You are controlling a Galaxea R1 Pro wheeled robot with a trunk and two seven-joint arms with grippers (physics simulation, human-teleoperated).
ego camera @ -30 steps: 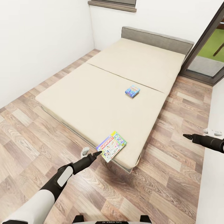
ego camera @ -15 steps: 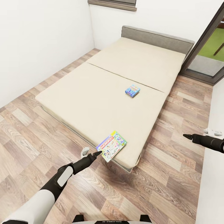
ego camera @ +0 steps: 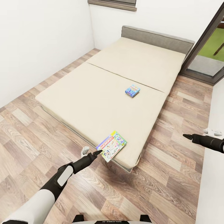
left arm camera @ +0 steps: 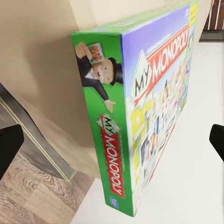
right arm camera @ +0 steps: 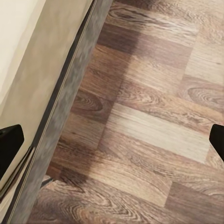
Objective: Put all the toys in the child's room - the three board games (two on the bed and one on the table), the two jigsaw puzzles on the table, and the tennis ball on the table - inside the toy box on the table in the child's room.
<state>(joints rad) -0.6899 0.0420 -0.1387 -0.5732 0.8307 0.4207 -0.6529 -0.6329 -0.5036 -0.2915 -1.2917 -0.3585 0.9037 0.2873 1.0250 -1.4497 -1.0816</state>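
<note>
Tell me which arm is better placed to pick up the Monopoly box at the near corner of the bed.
Left. The left gripper is at the edge of the Monopoly box, jaws open, while the right gripper hangs over the floor, apart from it.

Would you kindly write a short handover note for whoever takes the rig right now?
Left gripper: open, empty, at the near edge of the Monopoly game, which overhangs the bed corner.
Right gripper: open, empty, over the floor.
Small blue game lies mid-bed.
Done: nothing picked up from the bed yet.
Left: grasp Monopoly, then the blue game, and carry both to the toy box.
</note>
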